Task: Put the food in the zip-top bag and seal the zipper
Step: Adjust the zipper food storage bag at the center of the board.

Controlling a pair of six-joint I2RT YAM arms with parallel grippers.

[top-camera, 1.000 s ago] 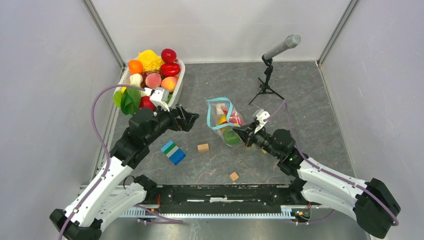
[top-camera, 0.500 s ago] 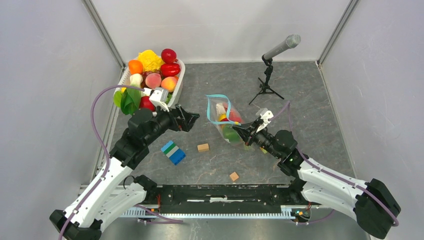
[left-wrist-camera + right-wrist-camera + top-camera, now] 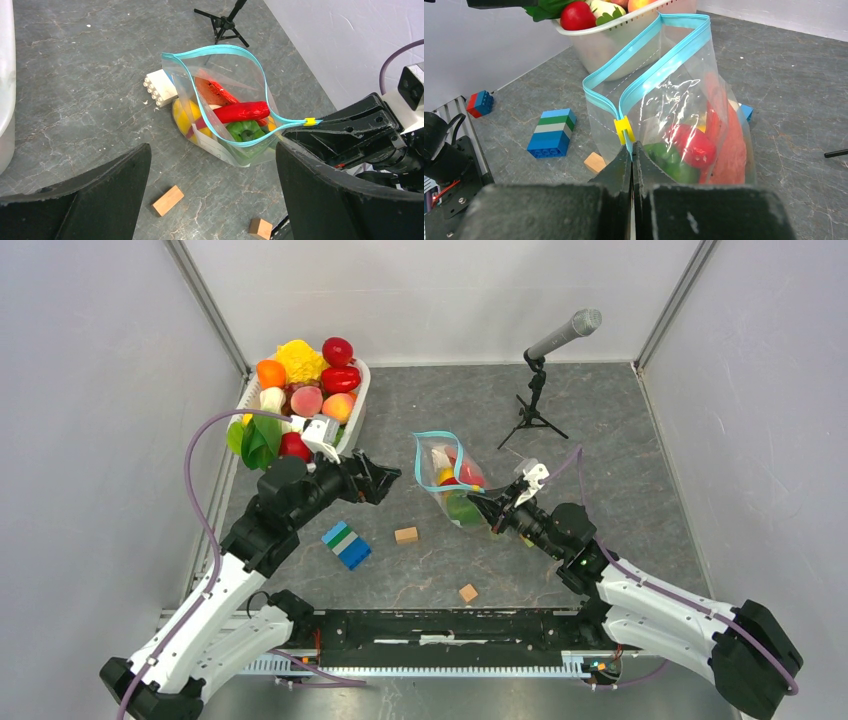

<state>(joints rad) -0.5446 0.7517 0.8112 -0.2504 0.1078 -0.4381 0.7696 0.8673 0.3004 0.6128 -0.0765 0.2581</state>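
Pinching the zip-top bag [image 3: 674, 100] at its near corner with the right gripper [image 3: 631, 147], jaws closed on the film just under the yellow slider [image 3: 624, 129]. Bag sits mid-table, mouth gaping, food [image 3: 237, 111] inside: red, green and yellow pieces. Left gripper [image 3: 383, 480] is spread wide and empty, between the tub [image 3: 362, 390] and the bag. My read: the film is thin, slick and floppy; the load is light but will shift. The zipper [image 3: 664, 62] is the only stiff part. I'd grab the strip's far end with the left, pull it taut, then run the slider.
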